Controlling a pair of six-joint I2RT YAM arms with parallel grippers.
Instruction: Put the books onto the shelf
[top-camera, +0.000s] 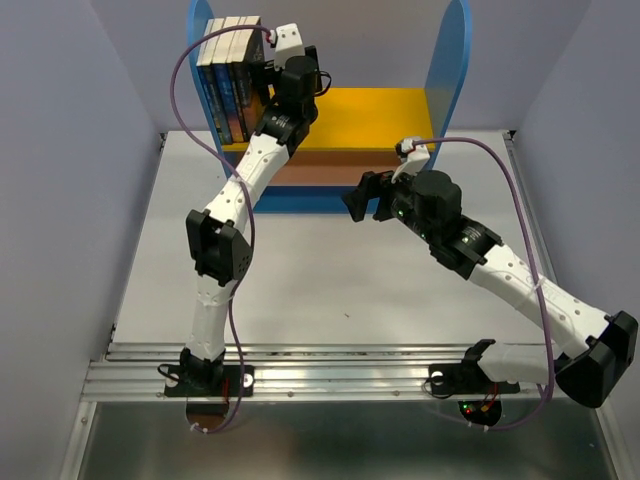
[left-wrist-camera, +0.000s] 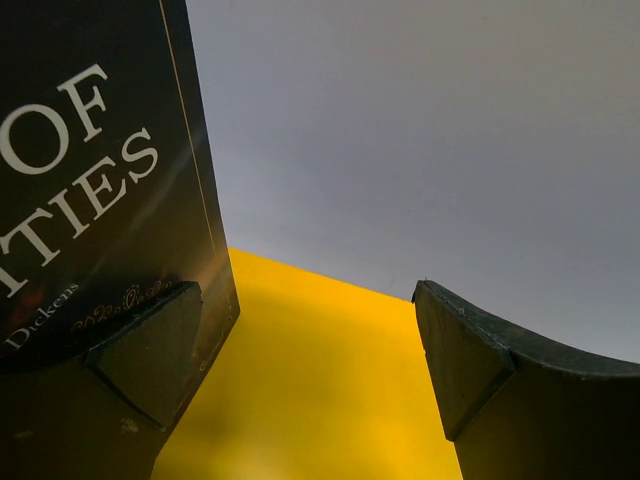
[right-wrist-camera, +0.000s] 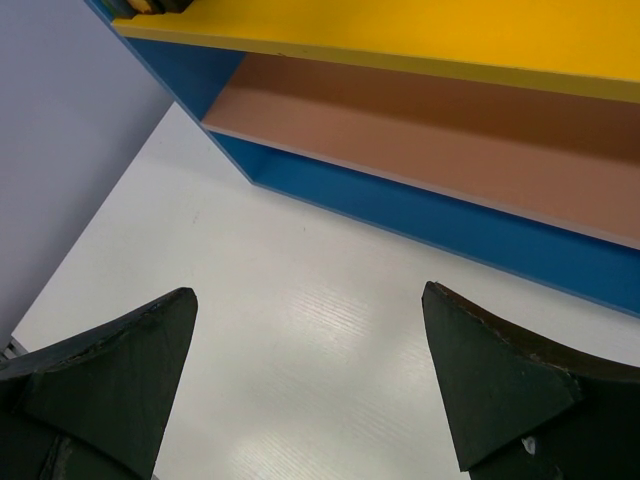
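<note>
Several books (top-camera: 230, 82) stand upright on the shelf's yellow upper board (top-camera: 375, 118), packed against the left blue side panel (top-camera: 198, 30). My left gripper (top-camera: 263, 78) is up at the outermost book and open. In the left wrist view its left finger (left-wrist-camera: 150, 350) lies against that book's dark cover with white lettering (left-wrist-camera: 90, 170), and the yellow board (left-wrist-camera: 320, 380) shows between the jaws (left-wrist-camera: 305, 350) with the grey wall above it. My right gripper (top-camera: 365, 195) hangs open and empty over the white table (right-wrist-camera: 300, 300), in front of the shelf's blue base (right-wrist-camera: 450, 225).
The brown lower board (right-wrist-camera: 450, 130) sits under the yellow one. The right blue side panel (top-camera: 452, 60) stands tall at the back. Grey walls close in the table on both sides, and a metal rail (top-camera: 330, 365) carrying the arm bases runs along the near edge.
</note>
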